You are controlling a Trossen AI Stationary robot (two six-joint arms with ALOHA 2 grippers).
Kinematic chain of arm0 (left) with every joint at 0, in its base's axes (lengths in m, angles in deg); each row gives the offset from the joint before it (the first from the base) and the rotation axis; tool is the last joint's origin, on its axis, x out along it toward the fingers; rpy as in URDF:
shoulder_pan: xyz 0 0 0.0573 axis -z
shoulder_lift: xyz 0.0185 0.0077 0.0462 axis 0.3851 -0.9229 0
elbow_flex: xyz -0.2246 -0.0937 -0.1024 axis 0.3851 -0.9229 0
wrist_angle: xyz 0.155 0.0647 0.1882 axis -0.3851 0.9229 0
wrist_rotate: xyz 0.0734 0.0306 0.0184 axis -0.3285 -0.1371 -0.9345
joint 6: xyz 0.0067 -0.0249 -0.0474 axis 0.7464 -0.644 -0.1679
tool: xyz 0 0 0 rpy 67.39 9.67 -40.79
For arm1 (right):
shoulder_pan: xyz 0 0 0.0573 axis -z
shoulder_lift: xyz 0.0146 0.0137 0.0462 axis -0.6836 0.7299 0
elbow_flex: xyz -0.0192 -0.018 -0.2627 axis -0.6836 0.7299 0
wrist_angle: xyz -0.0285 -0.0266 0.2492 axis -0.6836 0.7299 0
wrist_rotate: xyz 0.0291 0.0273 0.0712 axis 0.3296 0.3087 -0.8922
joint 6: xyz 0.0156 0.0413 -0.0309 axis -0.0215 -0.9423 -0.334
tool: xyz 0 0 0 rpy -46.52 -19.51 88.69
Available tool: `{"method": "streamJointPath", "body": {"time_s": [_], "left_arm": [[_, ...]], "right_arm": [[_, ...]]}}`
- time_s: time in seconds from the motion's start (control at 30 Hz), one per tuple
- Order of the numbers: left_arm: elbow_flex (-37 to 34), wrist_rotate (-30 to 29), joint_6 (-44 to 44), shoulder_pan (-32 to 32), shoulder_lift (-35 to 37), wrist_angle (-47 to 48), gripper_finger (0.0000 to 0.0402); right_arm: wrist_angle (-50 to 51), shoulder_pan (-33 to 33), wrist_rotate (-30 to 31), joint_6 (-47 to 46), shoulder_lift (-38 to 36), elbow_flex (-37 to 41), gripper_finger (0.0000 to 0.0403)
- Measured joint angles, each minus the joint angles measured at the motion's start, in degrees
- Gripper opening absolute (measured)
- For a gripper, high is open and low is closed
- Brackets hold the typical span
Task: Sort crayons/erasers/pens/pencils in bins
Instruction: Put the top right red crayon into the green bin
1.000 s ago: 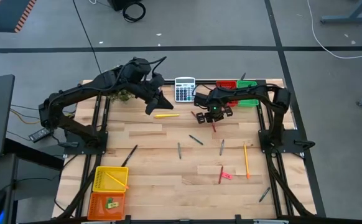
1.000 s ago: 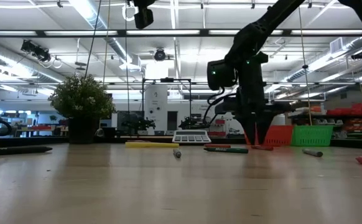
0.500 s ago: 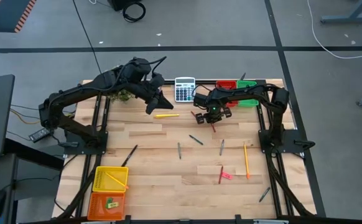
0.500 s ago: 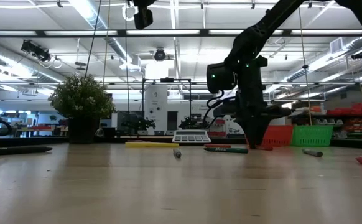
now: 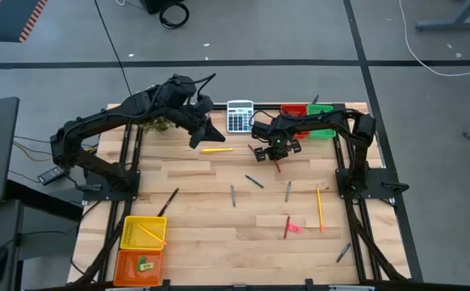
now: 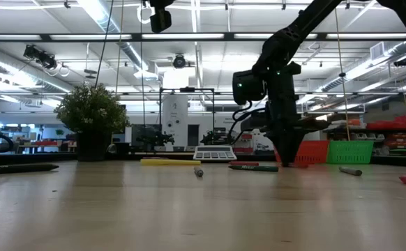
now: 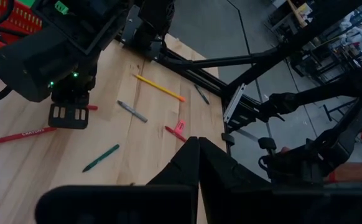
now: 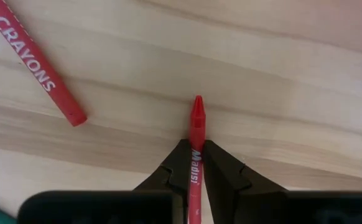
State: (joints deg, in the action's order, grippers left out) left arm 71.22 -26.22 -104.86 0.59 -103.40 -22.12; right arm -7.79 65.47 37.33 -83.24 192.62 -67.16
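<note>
Your right gripper point(image 8: 195, 163) is down at the counter point(image 5: 203, 194), just in front of the red bin point(image 5: 293, 110), and its fingers point(image 8: 171, 174) are closed on a red crayon point(image 8: 196, 134). In the right wrist view the crayon sits between the two fingertips with its pointed end sticking out ahead of them. I judge the step in hand is the pick of this crayon, and the grip looks centred, so there is no need to reopen.

To do the step well, lift straight up first. A second red crayon point(image 8: 37, 68) lies near the gripped one, on the side toward the grey calculator, apart from it and at an angle. A sideways drag along the counter could push it or roll it, so clear the surface before you travel. The grip is on the wrapped body, not at the middle of the stick as far as I can see, so the crayon may tilt when it leaves the wood. Move slowly until you see it stays straight.

The red bin and the green bin point(image 5: 322, 121) beside it are the nearest ones. Which of them takes crayons I cannot tell from here.

Your left gripper point(image 7: 198, 163) waits above the counter, on the far side of the grey calculator point(image 5: 239, 116) from the red bin, with its fingers closed on nothing. Leave it there.
</note>
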Motion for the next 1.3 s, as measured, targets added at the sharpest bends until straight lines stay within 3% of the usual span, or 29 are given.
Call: {"method": "streamJointPath", "body": {"time_s": [0.37,0.73,0.93,1.3], "left_arm": [[0.0,0.0,0.04,0.0,0.0,0.02,0.0025],[0.0,0.01,0.22,0.02,0.0,0.02,0.001],[0.0,0.02,0.7,0.0,0.0,0.02,0.0023],[0.0,0.02,0.68,0.0,0.0,0.04,0.001]], "right_arm": [[0.87,0.0,-1.53,0.62,-0.67,0.12,0.0042],[4.47,0.25,-4.03,4.38,-0.71,-3.88,0.0042],[8.97,1.93,-2.38,7.32,-0.76,-8.32,0.0042],[16.73,8.57,1.69,13.34,-0.8,-16.61,0.0042]]}}
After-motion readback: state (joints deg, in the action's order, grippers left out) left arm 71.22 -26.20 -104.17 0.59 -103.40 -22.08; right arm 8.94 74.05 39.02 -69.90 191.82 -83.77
